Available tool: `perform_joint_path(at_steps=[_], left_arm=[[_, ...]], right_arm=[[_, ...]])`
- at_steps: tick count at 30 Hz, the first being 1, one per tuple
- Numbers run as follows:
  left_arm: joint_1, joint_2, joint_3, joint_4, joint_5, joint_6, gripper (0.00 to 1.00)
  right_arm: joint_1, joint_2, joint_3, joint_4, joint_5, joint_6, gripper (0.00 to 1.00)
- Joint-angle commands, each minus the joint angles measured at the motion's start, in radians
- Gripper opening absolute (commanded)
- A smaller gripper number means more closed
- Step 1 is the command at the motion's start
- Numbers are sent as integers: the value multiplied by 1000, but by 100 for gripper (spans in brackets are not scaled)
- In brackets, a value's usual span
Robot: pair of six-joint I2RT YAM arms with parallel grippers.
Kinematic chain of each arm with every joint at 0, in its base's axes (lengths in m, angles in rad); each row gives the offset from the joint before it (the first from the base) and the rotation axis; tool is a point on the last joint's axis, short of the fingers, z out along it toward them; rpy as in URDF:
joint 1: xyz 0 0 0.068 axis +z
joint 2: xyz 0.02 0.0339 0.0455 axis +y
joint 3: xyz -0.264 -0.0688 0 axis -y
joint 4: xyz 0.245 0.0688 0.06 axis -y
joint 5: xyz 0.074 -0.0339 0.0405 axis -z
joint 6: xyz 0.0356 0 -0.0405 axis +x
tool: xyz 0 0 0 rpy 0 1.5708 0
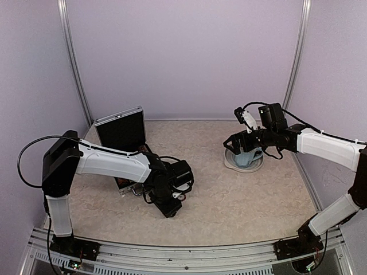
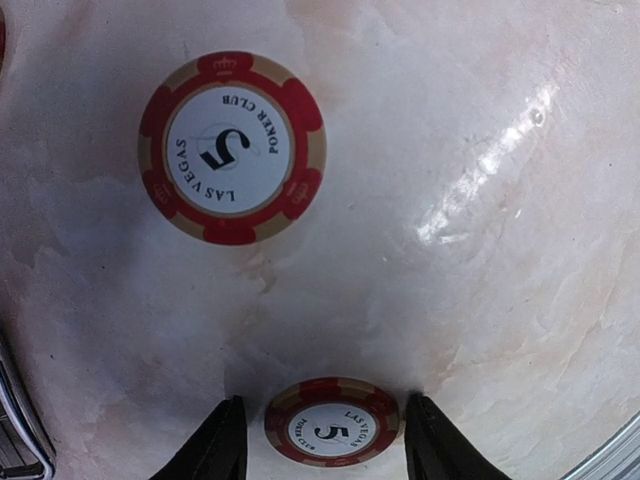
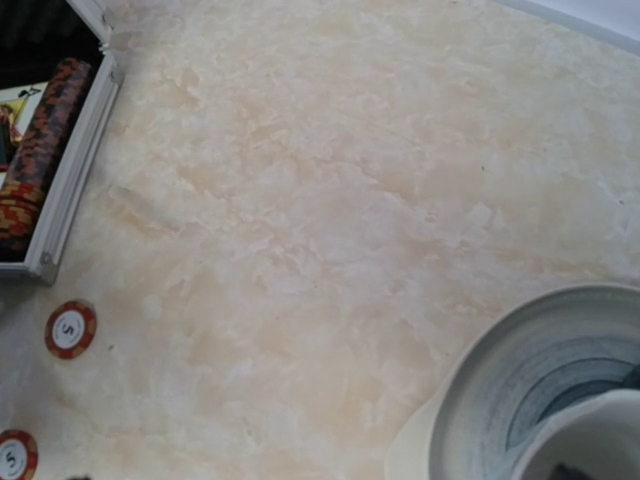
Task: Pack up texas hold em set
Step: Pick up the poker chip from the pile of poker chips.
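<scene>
The silver briefcase (image 1: 121, 130) stands open at the back left, its black-lined lid upright. In the right wrist view its rim (image 3: 75, 170) holds a row of red chips (image 3: 45, 130). Three red-and-white poker chips lie flat on the table. One chip (image 2: 332, 422) sits between the fingers of my left gripper (image 2: 327, 450), which is open with a small gap on each side. Another chip (image 2: 232, 148) lies farther ahead. My right gripper (image 1: 246, 150) hovers over the grey-blue cup (image 1: 245, 157), jaws wide; its fingertips just show at the bottom edge of the right wrist view.
The cup (image 3: 540, 400) stands on a round grey saucer (image 1: 232, 163) at the back right. The loose chips (image 3: 70, 330) lie just off the case's near corner. My left arm (image 1: 114, 163) covers the case's base. Lilac walls enclose the table.
</scene>
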Motion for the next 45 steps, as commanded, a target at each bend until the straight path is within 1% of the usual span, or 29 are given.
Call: perform_joint_path(at_steps=[1, 13, 18, 22, 36, 45], left_arm=[[-22, 31, -15, -42, 34, -15, 53], [-28, 39, -16, -58, 20, -25, 46], [-28, 45, 8, -63, -29, -25, 42], [-28, 39, 34, -61, -47, -24, 42], [-26, 35, 91, -60, -40, -8, 42], [-5, 45, 152, -61, -46, 13, 42]], right_arm=[[-11, 12, 4, 2, -12, -10, 99], [-11, 14, 2, 0, -15, -6, 99], [-11, 11, 3, -3, -17, -6, 99], [-11, 7, 4, -5, -15, -6, 99], [-11, 8, 9, -9, -12, -10, 99], [-10, 10, 15, -12, -12, -11, 99]])
